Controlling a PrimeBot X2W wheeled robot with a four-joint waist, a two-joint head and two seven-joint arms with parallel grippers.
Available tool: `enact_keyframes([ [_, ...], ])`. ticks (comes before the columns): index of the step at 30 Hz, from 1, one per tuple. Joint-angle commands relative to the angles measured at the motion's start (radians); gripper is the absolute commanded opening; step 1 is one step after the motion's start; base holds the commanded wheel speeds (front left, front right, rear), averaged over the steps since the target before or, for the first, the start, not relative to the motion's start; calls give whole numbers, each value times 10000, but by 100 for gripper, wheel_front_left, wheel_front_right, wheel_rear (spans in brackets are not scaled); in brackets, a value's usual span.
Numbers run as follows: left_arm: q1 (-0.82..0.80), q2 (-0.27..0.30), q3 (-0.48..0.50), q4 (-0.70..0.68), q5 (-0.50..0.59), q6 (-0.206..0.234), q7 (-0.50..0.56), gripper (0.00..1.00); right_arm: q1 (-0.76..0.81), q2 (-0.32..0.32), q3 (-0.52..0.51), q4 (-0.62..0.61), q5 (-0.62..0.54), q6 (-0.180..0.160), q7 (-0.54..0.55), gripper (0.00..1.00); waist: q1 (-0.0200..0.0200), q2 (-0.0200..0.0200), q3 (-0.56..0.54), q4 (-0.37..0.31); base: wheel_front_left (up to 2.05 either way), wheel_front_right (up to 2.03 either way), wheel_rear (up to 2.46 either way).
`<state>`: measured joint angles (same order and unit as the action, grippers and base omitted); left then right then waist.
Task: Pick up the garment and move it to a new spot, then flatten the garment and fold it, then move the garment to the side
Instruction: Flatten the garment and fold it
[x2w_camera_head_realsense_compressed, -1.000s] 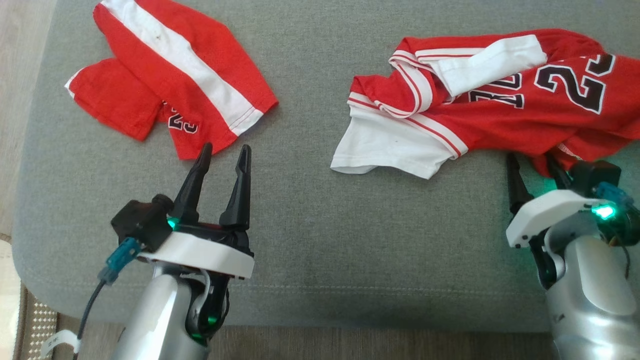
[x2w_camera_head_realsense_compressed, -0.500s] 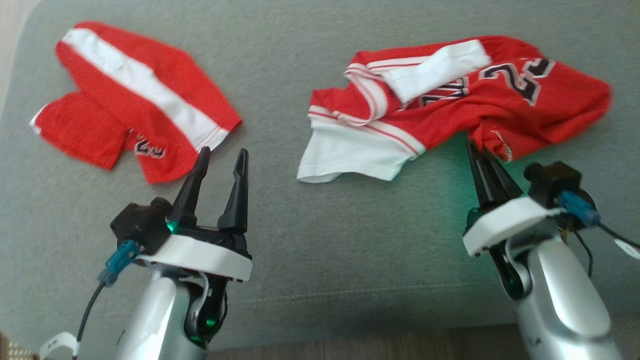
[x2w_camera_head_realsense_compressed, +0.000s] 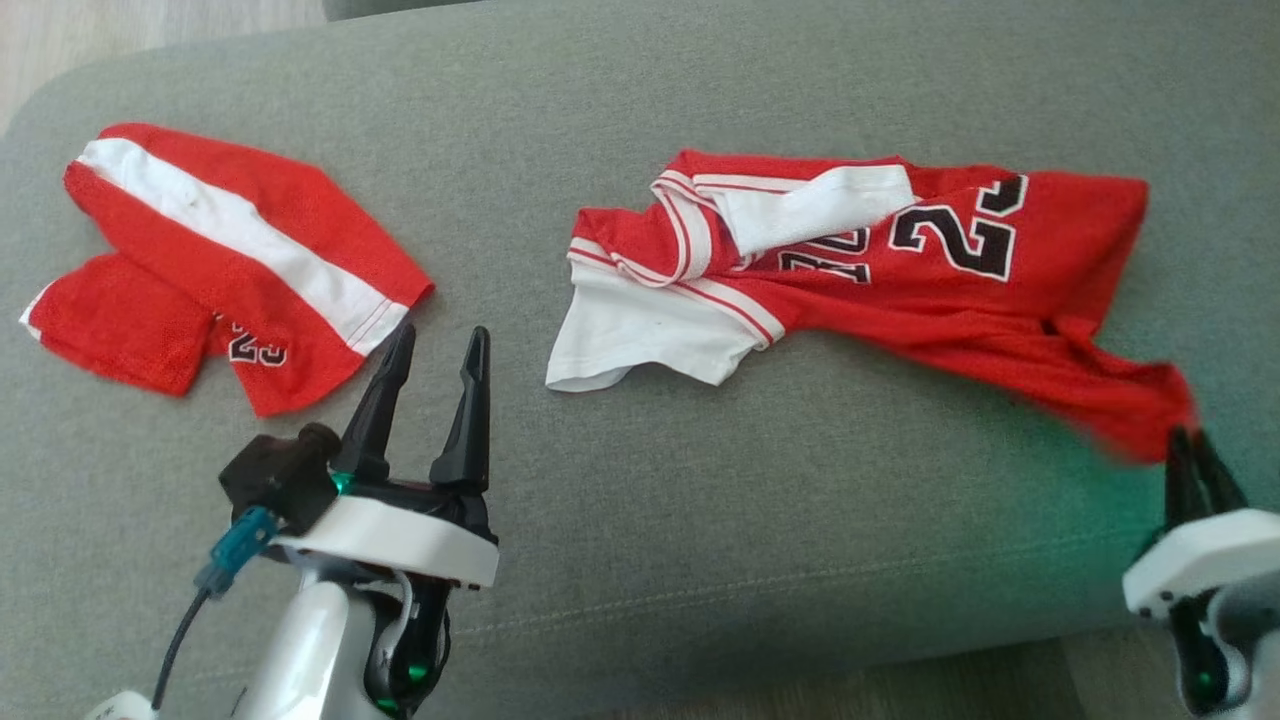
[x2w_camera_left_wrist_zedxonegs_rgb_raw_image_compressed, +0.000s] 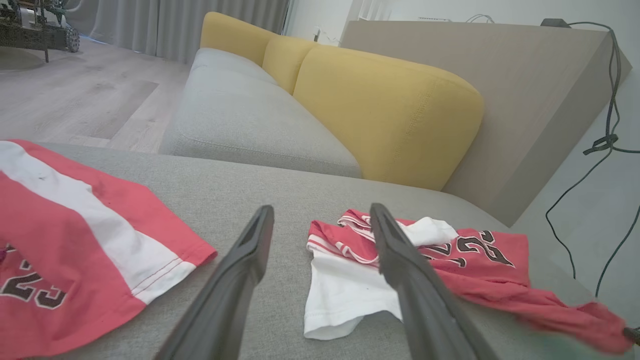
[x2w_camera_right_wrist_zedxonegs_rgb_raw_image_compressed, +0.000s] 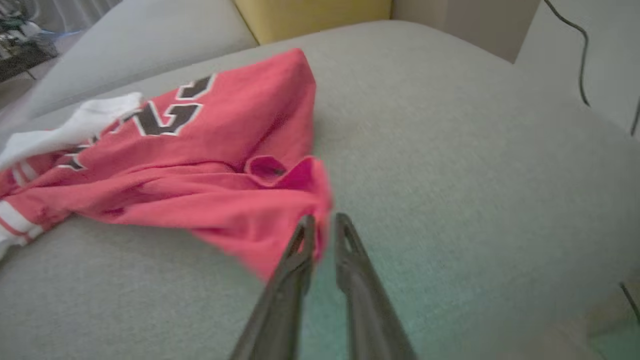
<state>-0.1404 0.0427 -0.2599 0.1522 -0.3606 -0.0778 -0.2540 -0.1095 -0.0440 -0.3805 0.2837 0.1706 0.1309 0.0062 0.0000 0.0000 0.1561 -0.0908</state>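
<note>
The garment (x2w_camera_head_realsense_compressed: 900, 290), a red mesh jersey with white sleeve panels, striped trim and black outlined numbers, lies on the right half of a grey woven cushion (x2w_camera_head_realsense_compressed: 700, 520). Its body is wrinkled, and one corner is drawn out into a long narrow tail toward the near right edge. There the right gripper (x2w_camera_head_realsense_compressed: 1192, 437) has its two dark fingers pressed together on the red hem. The left gripper (x2w_camera_head_realsense_compressed: 441, 332) hovers with its fingers spread apart and nothing between them, just beside the red shorts (x2w_camera_head_realsense_compressed: 230, 260), which lie flat and have a white stripe. The right wrist view shows the hem curled into a small loop close to the fingertips. The left wrist view adds yellow padded back cushions (x2w_camera_left_wrist_zedxonegs_rgb_raw_image_compressed: 390, 100) and black cables (x2w_camera_left_wrist_zedxonegs_rgb_raw_image_compressed: 607, 145) along the wall. One second ago the right fingers stood apart at the bunched lower edge. Now they are closed and the cloth is stretched out from the pile.
</note>
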Motion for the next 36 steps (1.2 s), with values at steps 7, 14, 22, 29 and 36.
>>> enact_keyframes([
  [7,-267,75,305,-348,96,54,-78,100,-961,-62,543,-123,-434,-2,-1121,100,0,0,83,141,0,0,0],
  [14,-289,75,240,-309,72,63,-78,100,-735,-62,2875,-1035,47,-2,-1974,100,0,0,26,251,0,0,0],
  [22,-220,75,174,-339,58,123,-78,100,-213,-62,3642,-968,223,-2,-2177,100,0,0,-31,310,0,0,0],
  [29,-371,75,-100,-64,59,28,-78,100,-366,-62,3788,-1130,243,-2,-2190,100,0,0,302,37,0,0,0],
  [36,-1162,75,-692,1027,532,-91,-78,100,-460,-62,3943,-1340,379,-2,-2281,100,0,0,932,-599,0,0,0],
])
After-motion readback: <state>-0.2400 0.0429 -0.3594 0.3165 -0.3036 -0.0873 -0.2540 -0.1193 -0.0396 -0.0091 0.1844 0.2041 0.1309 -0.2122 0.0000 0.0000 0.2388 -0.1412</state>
